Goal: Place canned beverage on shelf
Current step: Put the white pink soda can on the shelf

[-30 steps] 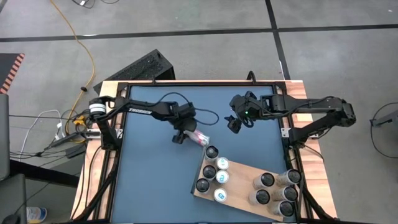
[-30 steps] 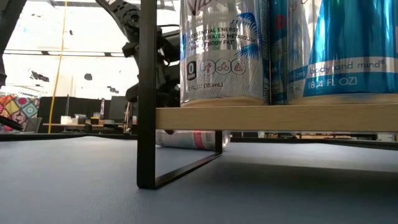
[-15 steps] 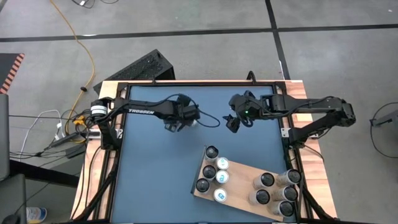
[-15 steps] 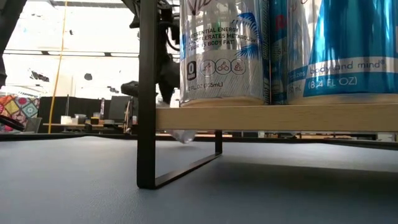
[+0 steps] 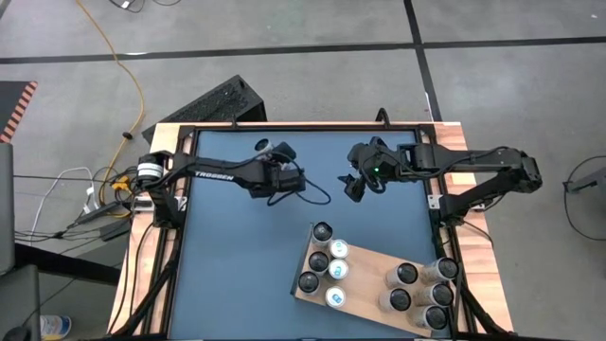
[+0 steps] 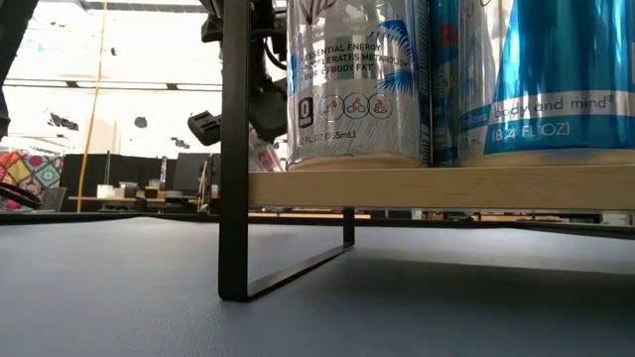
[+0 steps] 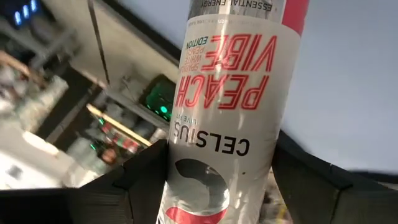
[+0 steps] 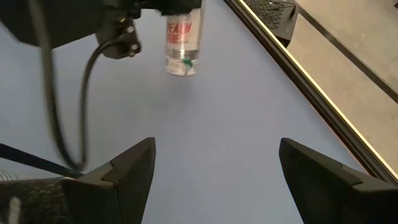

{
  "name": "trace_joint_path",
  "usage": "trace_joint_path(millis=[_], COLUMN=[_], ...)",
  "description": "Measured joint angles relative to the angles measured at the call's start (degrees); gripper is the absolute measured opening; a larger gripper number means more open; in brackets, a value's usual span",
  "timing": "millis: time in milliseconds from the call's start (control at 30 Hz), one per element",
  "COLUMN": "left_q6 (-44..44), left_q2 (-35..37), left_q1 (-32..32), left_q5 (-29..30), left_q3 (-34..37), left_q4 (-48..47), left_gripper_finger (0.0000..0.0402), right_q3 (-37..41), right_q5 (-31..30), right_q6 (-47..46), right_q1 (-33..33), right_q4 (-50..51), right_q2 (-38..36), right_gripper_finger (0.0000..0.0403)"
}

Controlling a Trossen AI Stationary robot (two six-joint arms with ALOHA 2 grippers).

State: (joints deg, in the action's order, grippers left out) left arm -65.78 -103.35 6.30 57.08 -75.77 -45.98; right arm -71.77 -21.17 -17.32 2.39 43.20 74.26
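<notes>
Left gripper [image 5: 280, 163] is clamped on the can [image 7: 233, 106], a slim white drink can with red "PEACH VIBE" lettering. It is held off the blue-grey table [image 5: 237, 275], over the far middle of the tabletop and well apart from the shelf [image 5: 365, 275]. In the right wrist view the can [image 8: 183, 40] hangs upright below the left arm's wrist, its lower end clear of the surface.

Right gripper [image 5: 353, 186] waits over the far right part of the table, fingers [image 8: 118, 171] apart, nothing between them.

The shelf sits at the near right: a wooden board on a black frame, already carrying 2 groups of upright cans [image 5: 327, 265]. In the low view these stand on the board's edge [image 6: 437, 186]. Bare wood shows between the 2 groups.

Handling, as judged: thin aluminium wall, smooth printed skin, so slippery and easily dented if squeezed hard. If full, noticeably heavy for its size. Tall and narrow, so it could tip when set down. Best hold is across the mid-body, not near one end as now in the left wrist view.
</notes>
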Motion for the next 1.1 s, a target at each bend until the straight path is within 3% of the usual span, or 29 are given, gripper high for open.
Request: trace_joint_path(millis=[167, 367, 533, 767, 1100], left_q6=[-12.11, -12.41, -9.63, -14.53, -14.14], left_q2=[0.04, 0.17, 0.22, 0.43, 0.31], left_q1=[-1.5, -2.6, -4.59, -8.54, -11.94], left_q5=[4.37, 15.8, 15.4, 16.56, 13.55], left_q3=[2.27, 8.32, 13.26, 22.29, 20.96], left_q4=[2.6, 13.64, 16.3, 20.87, 21.55], left_gripper_finger=[0.0247, 0.0247, 0.0247, 0.0248, 0.0281], right_q3=[0.0, 0.0, 0.0, 0.0, 0.0], right_q5=[0.28, 0.31, 0.32, 0.33, 0.33], right_q6=[0.0, 2.91, 5.13, 5.99, 5.87], right_q1=[0.0, 0.0, 0.0, 0.0, 0.0], right_q4=[0.02, 0.0, 0.0, 0.0, 0.02], right_q2=[0.0, 0.0, 0.0, -0.02, -0.02], right_gripper_finger=[0.032, 0.032, 0.032, 0.032, 0.032])
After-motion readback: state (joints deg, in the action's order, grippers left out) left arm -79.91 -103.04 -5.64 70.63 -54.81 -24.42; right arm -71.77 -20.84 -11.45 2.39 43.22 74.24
